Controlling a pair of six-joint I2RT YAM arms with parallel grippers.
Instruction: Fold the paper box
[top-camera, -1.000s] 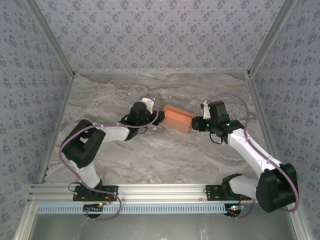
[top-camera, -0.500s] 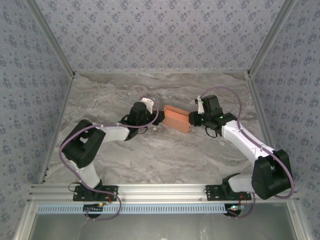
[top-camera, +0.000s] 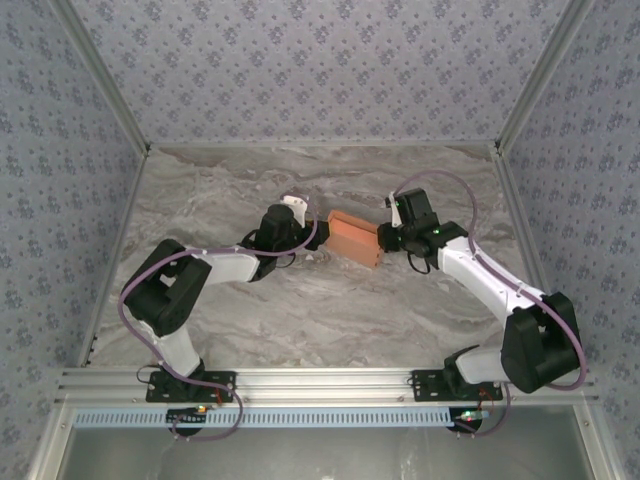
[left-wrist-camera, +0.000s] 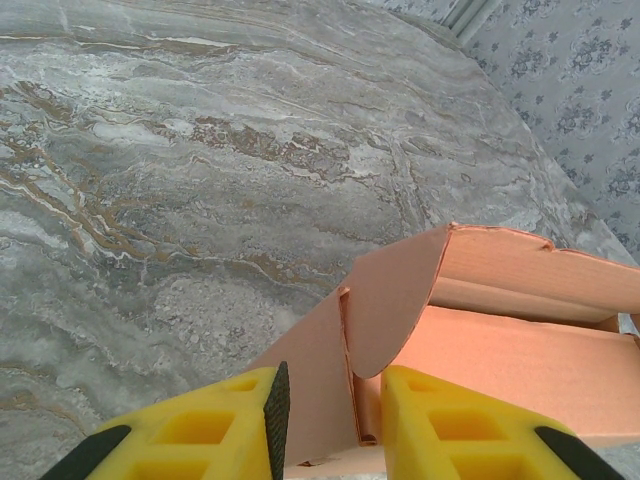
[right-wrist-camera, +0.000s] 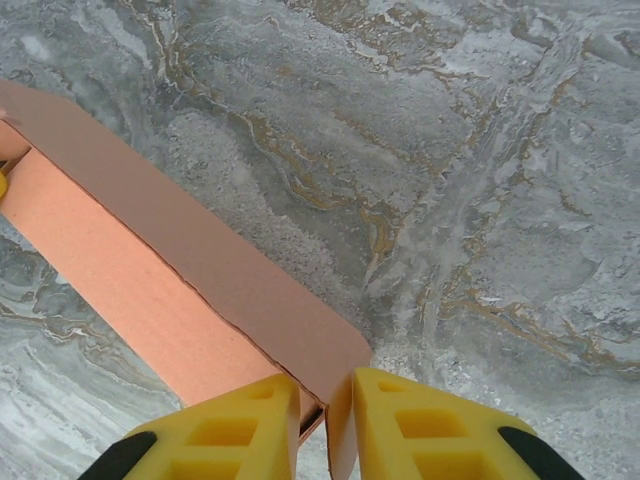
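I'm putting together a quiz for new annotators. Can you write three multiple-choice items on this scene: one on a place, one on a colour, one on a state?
1. Where is the paper box?
A) between the left gripper and the right gripper
B) beside the left arm's base
C) beside the right arm's base

2. What colour are the fingers?
A) black
B) yellow
C) white

3. How is the box's top?
A) taped shut
B) pressed flat
C) open

Answers:
1 A: in the top view each gripper meets one end of the box.
2 B: both wrist views show yellow.
3 C: the left wrist view looks inside the box.
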